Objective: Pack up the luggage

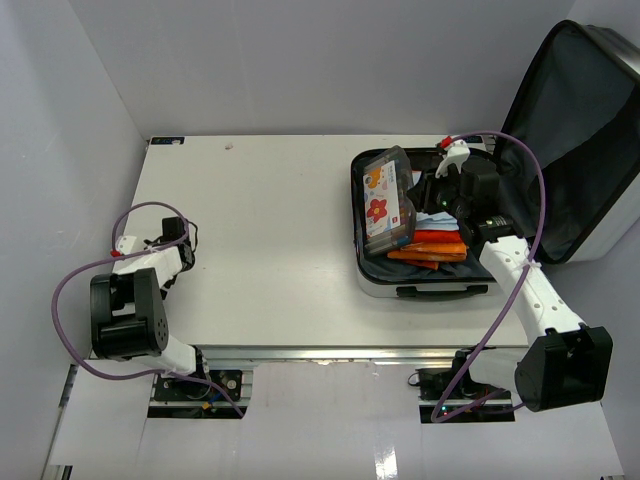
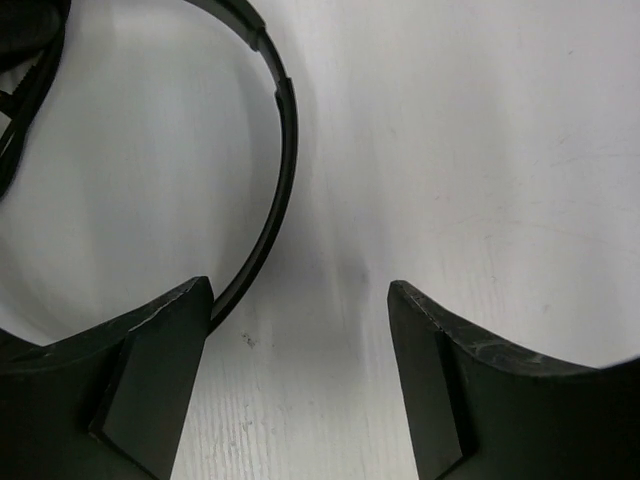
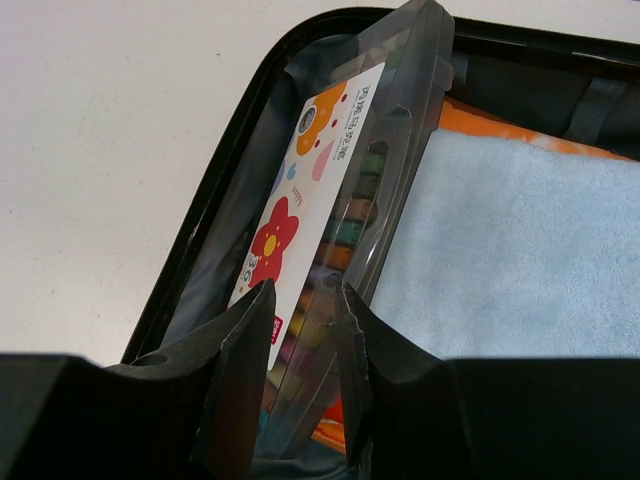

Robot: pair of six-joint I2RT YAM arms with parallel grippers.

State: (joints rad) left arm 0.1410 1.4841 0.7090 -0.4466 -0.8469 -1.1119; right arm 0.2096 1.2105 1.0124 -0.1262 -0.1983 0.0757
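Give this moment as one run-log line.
left fingers: open, empty | right fingers: part open at flower case | flower case: tilted inside luggage

A white table [image 1: 260,250] stands boxed in by plain pale grey walls [image 1: 300,60].

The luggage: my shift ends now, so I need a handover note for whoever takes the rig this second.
Left gripper: jaws open, empty, over the table, away from the luggage.
Right gripper: jaws part open at the flower case, which stands on edge at the luggage's left side.
Done: blue towel and orange items lie inside; lid open.
Left: lay the case in, release, probably close the lid.
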